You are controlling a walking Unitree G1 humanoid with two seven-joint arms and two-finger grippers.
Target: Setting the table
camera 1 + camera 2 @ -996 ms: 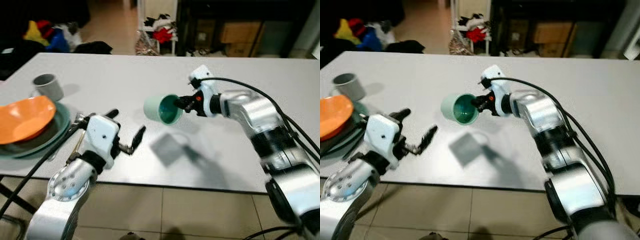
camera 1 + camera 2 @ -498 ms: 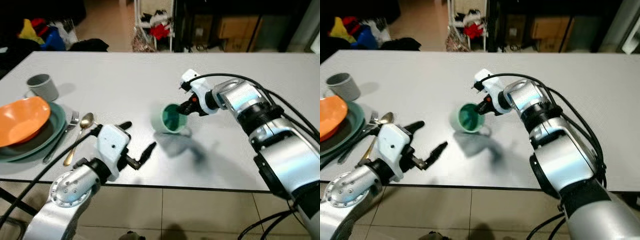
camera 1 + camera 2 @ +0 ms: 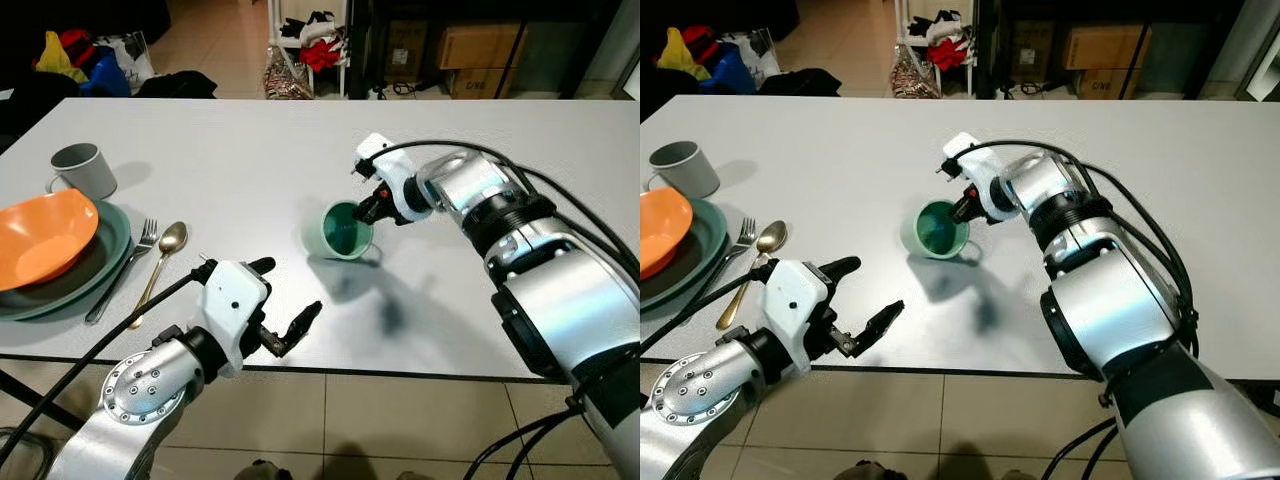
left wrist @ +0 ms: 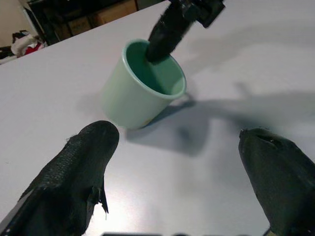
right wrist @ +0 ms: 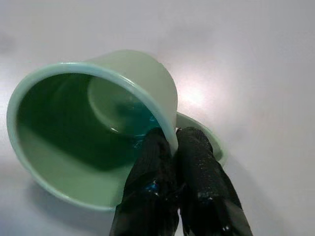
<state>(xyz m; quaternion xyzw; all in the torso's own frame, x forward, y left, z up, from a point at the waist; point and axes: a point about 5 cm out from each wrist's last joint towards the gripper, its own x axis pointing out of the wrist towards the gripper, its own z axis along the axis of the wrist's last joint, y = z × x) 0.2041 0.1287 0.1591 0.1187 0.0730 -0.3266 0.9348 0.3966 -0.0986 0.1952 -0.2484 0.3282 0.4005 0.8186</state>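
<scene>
At the far left of the frame, a grey mug [image 3: 82,169] is standing on the white desk [image 3: 230,150], just above an orange bowl [image 3: 45,236] that is resting in a dark green plate [image 3: 105,250]. Right of the plate, a fork [image 3: 125,270] and a gold-coloured spoon [image 3: 160,265] are lying side by side, slanting toward the lower left. In the lower centre-left, the left gripper [image 3: 283,305] is hovering over the desk's near edge with its two black fingers spread wide, touching nothing. Near the middle of the frame, a pale green mug [image 3: 342,230] is held tilted above the desk, its dark green inside facing the camera and its handle showing at its right. The right gripper [image 5: 167,147] is reaching in from the upper right and pinching the mug's rim, one finger inside and one outside, pressed close on the thin wall. At the right, the silver right arm [image 3: 520,250] with its black cables is stretching across the desk.
</scene>
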